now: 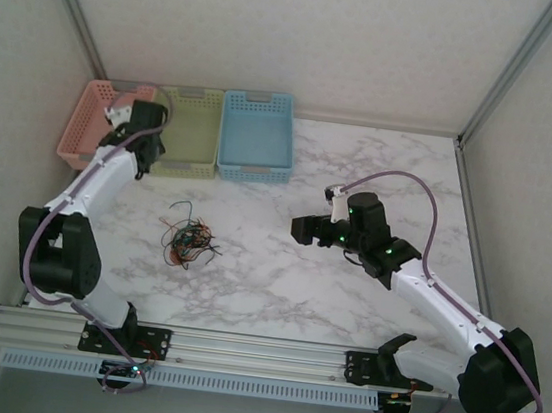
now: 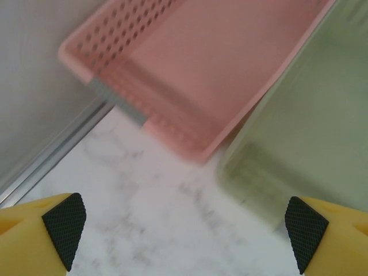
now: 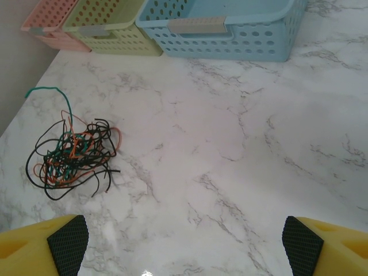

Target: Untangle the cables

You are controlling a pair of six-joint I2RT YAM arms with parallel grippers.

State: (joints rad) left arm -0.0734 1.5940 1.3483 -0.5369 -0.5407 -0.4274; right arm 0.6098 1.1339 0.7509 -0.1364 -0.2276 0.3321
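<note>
My left gripper (image 2: pixel 184 230) and right gripper (image 3: pixel 184 244) both hung wide open, well apart from the cables (image 3: pixel 72 155), so untangling was unstarted; next I'd need to reach them.

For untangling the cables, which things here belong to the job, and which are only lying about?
Job:
- the cables, tangled on the table

Lying about:
- pink basket
- green basket
- blue basket
</note>
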